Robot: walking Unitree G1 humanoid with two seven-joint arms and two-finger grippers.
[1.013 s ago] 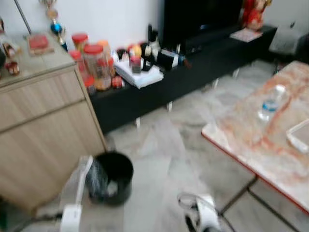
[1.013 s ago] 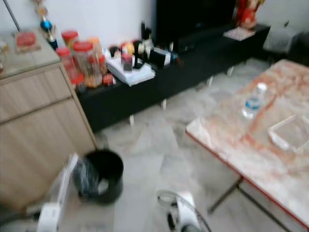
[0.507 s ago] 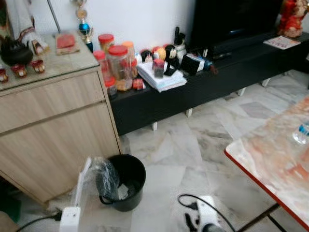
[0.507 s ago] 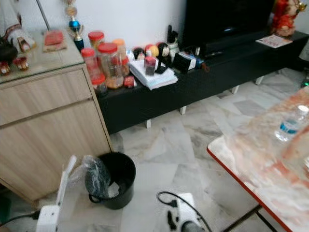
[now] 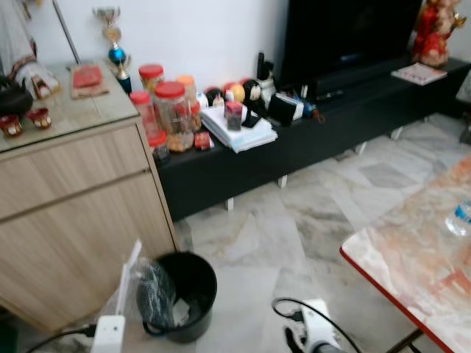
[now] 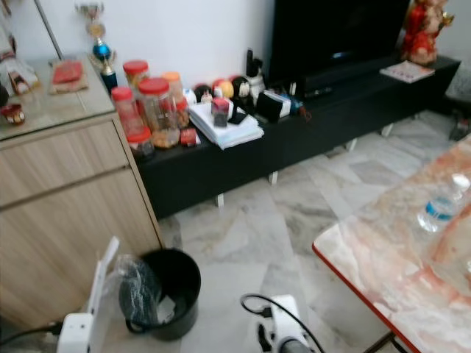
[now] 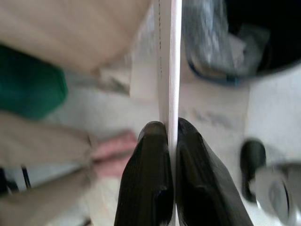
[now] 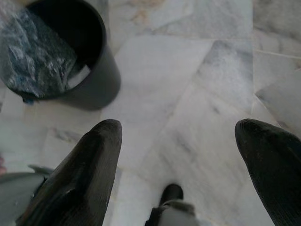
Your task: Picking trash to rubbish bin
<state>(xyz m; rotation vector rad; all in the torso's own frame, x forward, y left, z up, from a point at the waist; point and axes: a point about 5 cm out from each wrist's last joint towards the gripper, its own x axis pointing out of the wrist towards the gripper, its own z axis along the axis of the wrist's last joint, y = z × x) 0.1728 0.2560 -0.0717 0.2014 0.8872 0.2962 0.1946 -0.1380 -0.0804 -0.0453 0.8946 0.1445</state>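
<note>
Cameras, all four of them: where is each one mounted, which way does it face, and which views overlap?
Left eye view: on the head, looking forward and down at the black rubbish bin and cabinet; both wrists show at the bottom.
Right eye view: same head, same scene.
Left wrist view: along the left end effector, shut on a thin white sheet, bin beyond.
Right wrist view: along the open right end effector, over marble floor.
All share the bin.
</note>
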